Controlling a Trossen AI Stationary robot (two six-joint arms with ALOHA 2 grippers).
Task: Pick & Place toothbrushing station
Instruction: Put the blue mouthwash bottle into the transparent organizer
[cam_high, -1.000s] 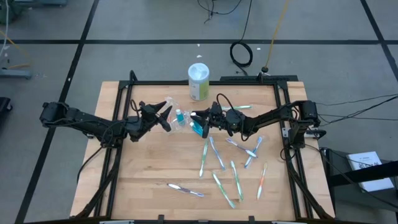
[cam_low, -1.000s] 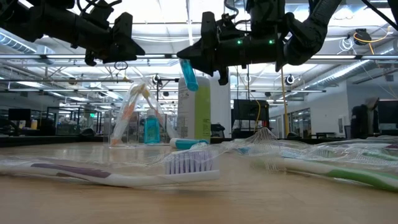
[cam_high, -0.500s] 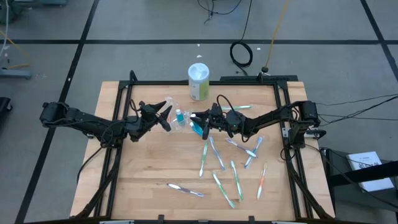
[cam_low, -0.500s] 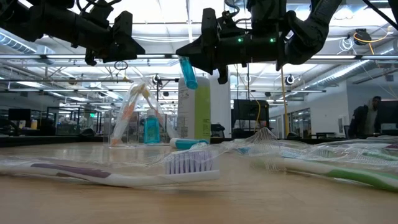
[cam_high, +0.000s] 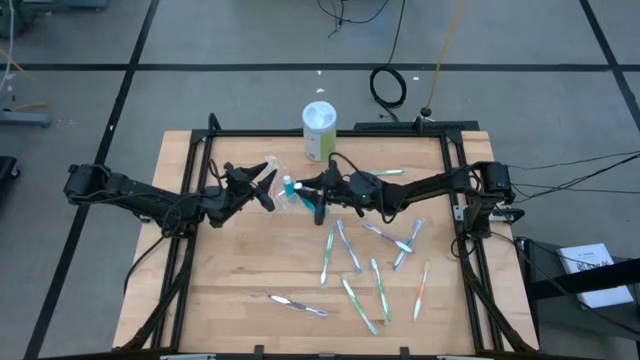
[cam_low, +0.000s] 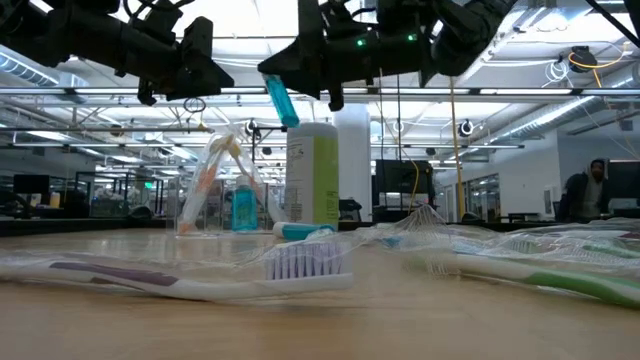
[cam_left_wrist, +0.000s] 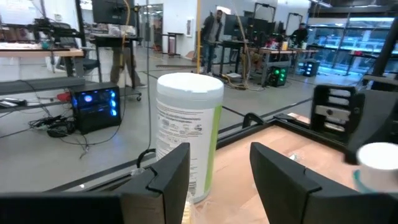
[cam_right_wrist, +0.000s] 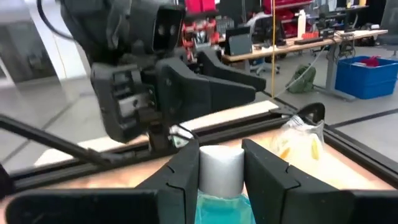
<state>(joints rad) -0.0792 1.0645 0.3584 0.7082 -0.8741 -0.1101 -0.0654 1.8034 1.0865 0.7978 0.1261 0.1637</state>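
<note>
A clear crinkly plastic container (cam_high: 283, 187) stands on the table at centre back, with an orange toothbrush and a blue tube (cam_low: 243, 210) inside it. It also shows in the right wrist view (cam_right_wrist: 300, 140). My right gripper (cam_high: 322, 190) is just right of it, shut on a small blue tube (cam_low: 280, 100) held above the table. My left gripper (cam_high: 266, 188) is open just left of the container and above it (cam_low: 195, 70), touching nothing. Several pale toothbrushes (cam_high: 350, 262) lie flat on the table's right half. One lies close in the low view (cam_low: 300, 265). My right gripper pinches the blue tube between its two fingers, one on each side, near the white cap (cam_right_wrist: 221, 167). The fingers come roughly level from the table's right. The tube is lifted clear of the table and hangs tilted under the gripper (cam_low: 282, 105).
A tall green-and-white canister (cam_high: 319, 130) stands behind the container at the table's far edge. Another blue tube (cam_low: 300, 230) lies on the table near it. One toothbrush (cam_high: 298, 304) lies alone toward the near edge. Black frame rails (cam_high: 190, 230) run along the table's sides.
My right gripper has carried the blue tube toward the table's left, closer to the clear container, and a little upward. The tube stays tilted and clear of the table.
</note>
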